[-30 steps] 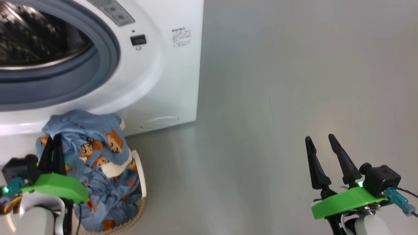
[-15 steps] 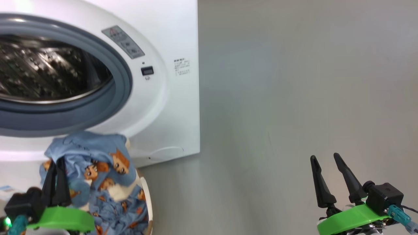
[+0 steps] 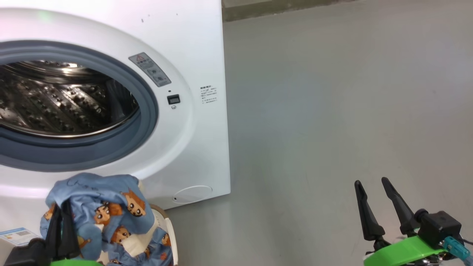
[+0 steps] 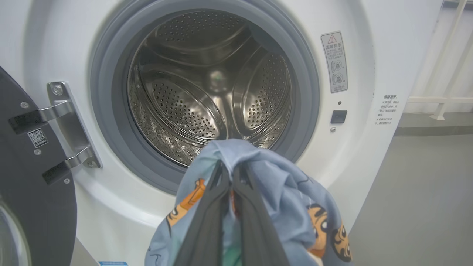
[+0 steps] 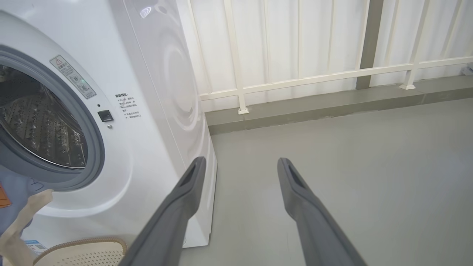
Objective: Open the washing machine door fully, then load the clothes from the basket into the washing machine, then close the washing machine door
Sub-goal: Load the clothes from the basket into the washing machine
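The washing machine (image 3: pixel 192 122) stands at the left with its steel drum (image 4: pixel 210 92) open to view. The washing machine door (image 4: pixel 33 192) is swung out at the left, on its hinge. My left gripper (image 4: pixel 232 167) is shut on a bunch of the light blue clothes (image 4: pixel 288 192), held just below the drum opening. In the head view the left gripper (image 3: pixel 62 205) holds the clothes (image 3: pixel 107 207) above the basket (image 3: pixel 172 236). My right gripper (image 3: pixel 372 181) is open and holds nothing, over bare floor far to the right. The right gripper (image 5: pixel 241 161) points past the machine's front corner.
Grey floor (image 3: pixel 332 111) stretches to the right of the machine. A cream railing (image 5: pixel 314 77) on a low kerb runs behind it. The basket (image 5: pixel 81 247) sits against the machine's front, under the opening.
The head camera has tilted upward, so the whole picture has slid down. My left gripper keeps its hold on the clothes and sits slightly higher against the machine's front. The right gripper stays open.
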